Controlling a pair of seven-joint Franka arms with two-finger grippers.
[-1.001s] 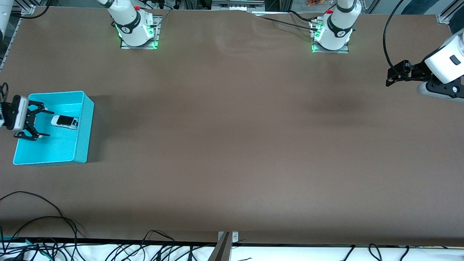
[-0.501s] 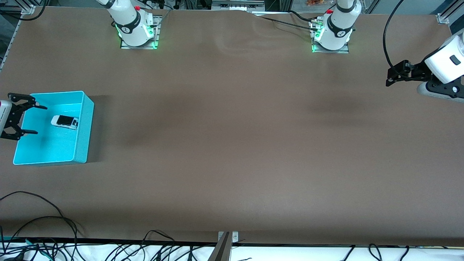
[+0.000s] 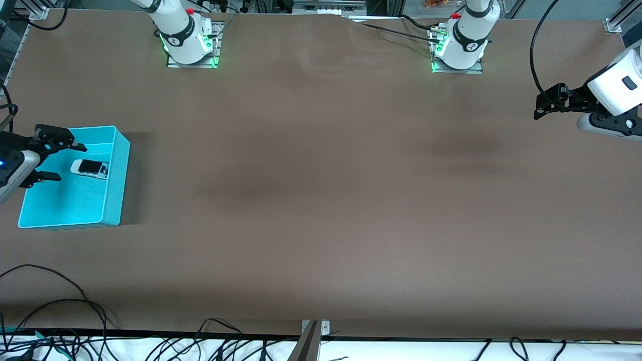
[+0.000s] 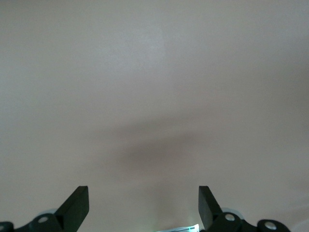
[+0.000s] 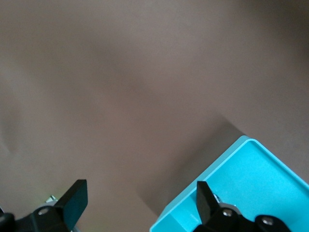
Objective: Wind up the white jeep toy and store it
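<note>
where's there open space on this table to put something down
Bare brown table runs from the cyan plastic bin to the left gripper. Crowded only inside the bin: small white jeep toy, open right gripper over it.

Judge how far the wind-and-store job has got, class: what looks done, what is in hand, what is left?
Storing looks done: the white jeep toy lies in the cyan bin. Nothing is in hand: the right gripper is open over the bin, and the left gripper waits open at its end. Winding cannot be checked.
</note>
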